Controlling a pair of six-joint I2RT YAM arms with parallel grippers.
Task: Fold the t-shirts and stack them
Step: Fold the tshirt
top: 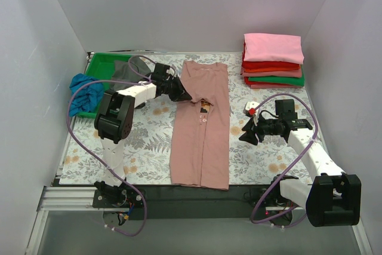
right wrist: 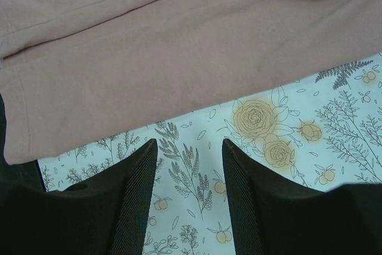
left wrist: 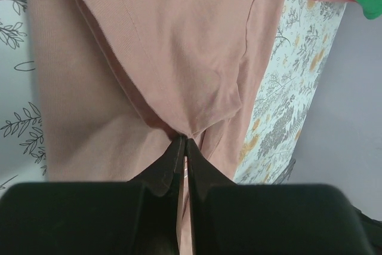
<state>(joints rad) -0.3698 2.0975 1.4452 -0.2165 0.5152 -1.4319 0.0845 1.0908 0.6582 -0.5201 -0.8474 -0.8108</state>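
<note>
The left jaws are closed on a pinched point of the dusty-pink t-shirt (left wrist: 179,58), the cloth fanning away from the tips in a tented flap. The right jaws stand apart and empty, low over the floral covering (right wrist: 286,147) just beside the shirt's right edge, touching nothing.

The shirt lies along the middle of the worktop (top: 149,141) as 1 long narrow strip, collar end far and hem at the near edge. Its sides look already turned in, so the step in hand is likely laying this left flap flat across the chest. To do it well, keep the pinch low, carry the flap toward the centre line so its edge runs parallel to the strip, and let go only once the cloth rests flat. The right jaws could press the far edge so the strip does not slide.

How many layers are pinched cannot be told. The chest graphic (top: 205,108) shows only through a gap between the folds. The folded stack (top: 273,61) sits at the far right, its lowest pieces hard to count. A blue t-shirt (top: 85,94) and a grey t-shirt (top: 134,67) are bunched at the green tray (top: 104,64), the grey one partly behind the left arm.
</note>
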